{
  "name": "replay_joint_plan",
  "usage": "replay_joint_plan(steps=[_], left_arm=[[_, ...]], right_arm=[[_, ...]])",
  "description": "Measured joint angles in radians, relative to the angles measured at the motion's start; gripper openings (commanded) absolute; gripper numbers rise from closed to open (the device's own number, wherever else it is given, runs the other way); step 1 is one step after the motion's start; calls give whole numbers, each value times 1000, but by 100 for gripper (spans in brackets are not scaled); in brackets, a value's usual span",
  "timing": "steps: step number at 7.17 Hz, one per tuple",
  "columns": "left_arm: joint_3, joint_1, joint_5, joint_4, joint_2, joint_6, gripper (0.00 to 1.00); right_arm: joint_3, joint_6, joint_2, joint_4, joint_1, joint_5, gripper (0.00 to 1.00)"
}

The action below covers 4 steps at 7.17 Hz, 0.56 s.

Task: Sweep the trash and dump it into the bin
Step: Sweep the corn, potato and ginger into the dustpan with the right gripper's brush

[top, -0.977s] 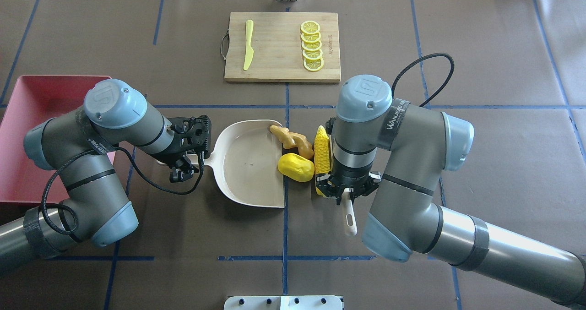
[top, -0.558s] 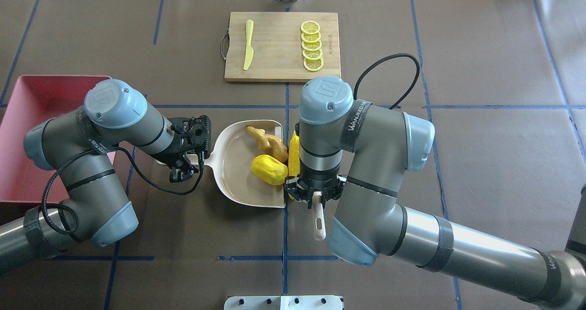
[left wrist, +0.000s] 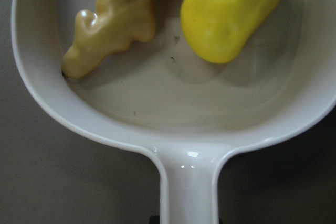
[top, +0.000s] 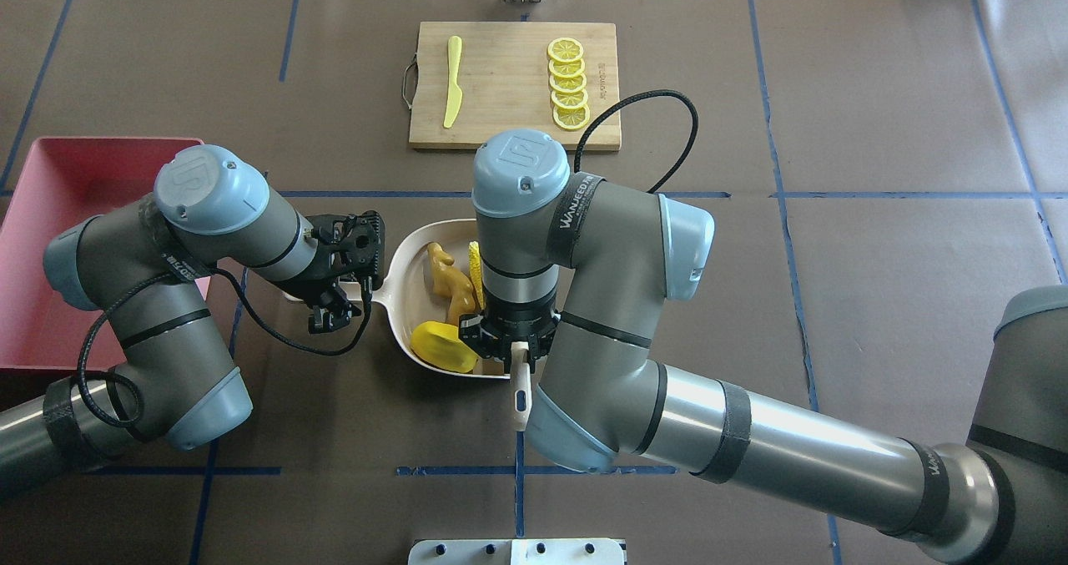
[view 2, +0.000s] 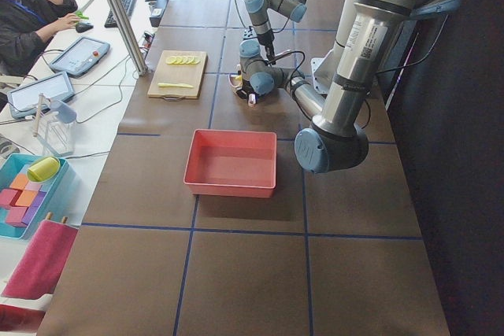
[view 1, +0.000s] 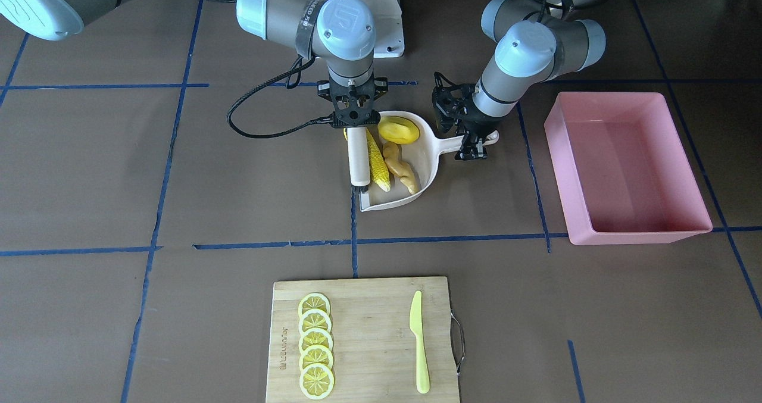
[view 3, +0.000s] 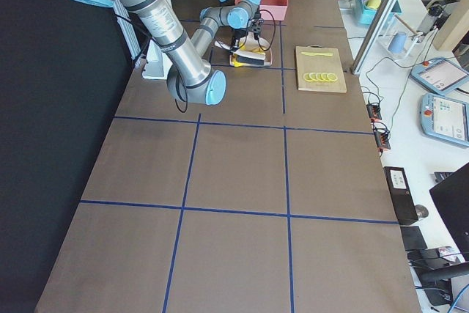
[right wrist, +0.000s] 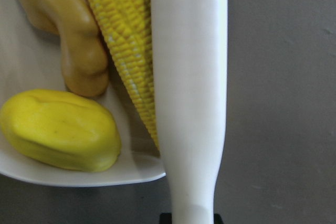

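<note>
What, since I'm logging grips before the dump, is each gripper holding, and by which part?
Left gripper: the dustpan, by its handle. Right gripper: the white sweeper, partway along its handle.

The dustpan [left wrist: 188, 177] is seen as smooth, glossy beige plastic, with small bright highlights at the neck of its handle, in the lower middle of the left wrist view. The white sweeping tool [right wrist: 189, 77] is made of smooth plastic with a soft sheen. The corn cob [right wrist: 126, 51] is roughened by rows of kernels. The ginger root [right wrist: 79, 40] is smooth and slightly shiny, and the yellow fruit [right wrist: 60, 129] is more matt. The bin [view 1: 637, 236] is smooth pink plastic. The cutting board [view 1: 369, 314] is matt, grained wood, and the table [view 1: 178, 183] is covered by a matt brown sheet.
</note>
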Motion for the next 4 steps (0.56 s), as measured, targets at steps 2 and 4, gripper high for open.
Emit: replay_joint_plan(steps=[2, 4], left_arm=[[1, 0, 0, 0, -1, -1, 0], [4, 0, -2, 0, -1, -1, 0]], right_arm=[[-47, 25, 53, 14, -4, 1, 0], [-53, 48, 76, 15, -4, 2, 0]])
